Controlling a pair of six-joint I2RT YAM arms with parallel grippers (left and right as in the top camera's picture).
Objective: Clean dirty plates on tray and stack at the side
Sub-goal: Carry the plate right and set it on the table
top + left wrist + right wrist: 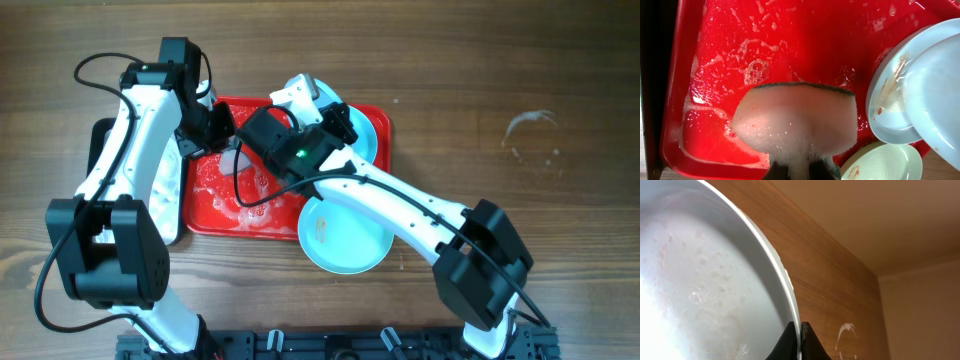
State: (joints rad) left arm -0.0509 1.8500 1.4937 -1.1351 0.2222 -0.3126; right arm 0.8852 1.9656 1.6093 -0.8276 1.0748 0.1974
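Observation:
The red tray lies mid-table, wet with suds, and also shows in the left wrist view. My left gripper is shut on a foamy sponge just above the tray floor. My right gripper is shut on the rim of a pale plate, holding it tilted over the tray's right end; its jaws pinch the rim of this plate. In the left wrist view this plate overlaps a stained plate in the tray. A third plate, also stained, lies at the tray's front right corner.
A black-rimmed metal tray lies left of the red tray, under my left arm. Dried water marks spot the wood table at the right. My right arm crosses over the red tray's front right part.

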